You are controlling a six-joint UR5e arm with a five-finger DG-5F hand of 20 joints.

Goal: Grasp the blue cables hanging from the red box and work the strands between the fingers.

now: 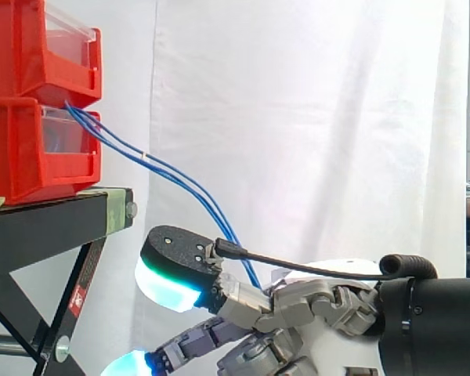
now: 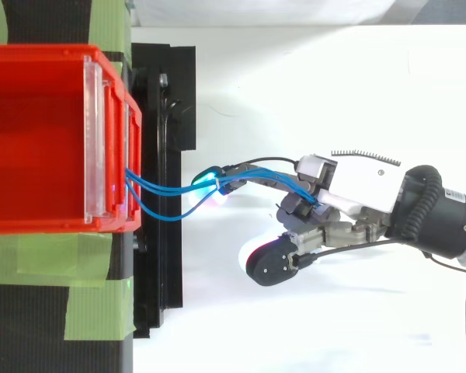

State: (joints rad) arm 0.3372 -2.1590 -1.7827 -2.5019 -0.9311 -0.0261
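White curtain (image 1: pixel 298 117) behind. Black stand (image 1: pixel 39 223) under red box (image 1: pixel 16 141). Hand (image 2: pixel 357 183) right of red box and lower, fingers closed around blue cables (image 1: pixel 158 166). Cables slope slack from red box front into hand. Judged best: light tension, slow rolling between fingertips (image 1: pixel 168 286), no tugging red box forward.

Open room lies right of the black stand (image 1: pixel 47 223), all round the hand (image 2: pixel 365 183). Blue cables (image 1: pixel 125 145) slant across that gap, red bins (image 1: pixel 23 149) to fingers; stand & bins block the left.
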